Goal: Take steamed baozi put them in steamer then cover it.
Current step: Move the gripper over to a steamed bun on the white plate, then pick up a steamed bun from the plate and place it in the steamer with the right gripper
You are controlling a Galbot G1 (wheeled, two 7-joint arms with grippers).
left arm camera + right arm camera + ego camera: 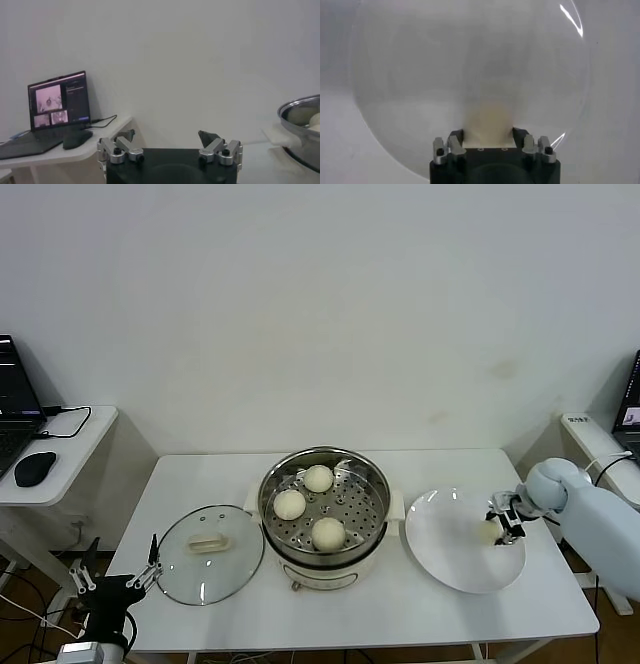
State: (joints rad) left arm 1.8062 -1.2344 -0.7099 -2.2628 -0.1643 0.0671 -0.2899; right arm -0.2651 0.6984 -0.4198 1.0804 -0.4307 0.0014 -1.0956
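Head view: three smooth round baozi (pixel 318 478) sit in the shiny perforated steamer (pixel 275 484); the glass cover (pixel 209 553) lies flat on the tabletop (pixel 400 604) at its 9 o'clock.

Right wrist view: the right end effector (pixel 487 136) is clamped on a fourth baozi (pixel 489 122) on the white plate (pixel 420 75).

Left wrist view: the left end effector (pixel 169 136) hangs parked, fingers apart.

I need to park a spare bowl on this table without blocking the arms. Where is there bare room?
Free: the far strip behind the steamer, and the front edge before the white plate. Crowded: the middle row, where glass lid, steamer and plate sit nearly edge to edge, the right gripper at the last baozi on the plate, and the left gripper by the lid's corner.
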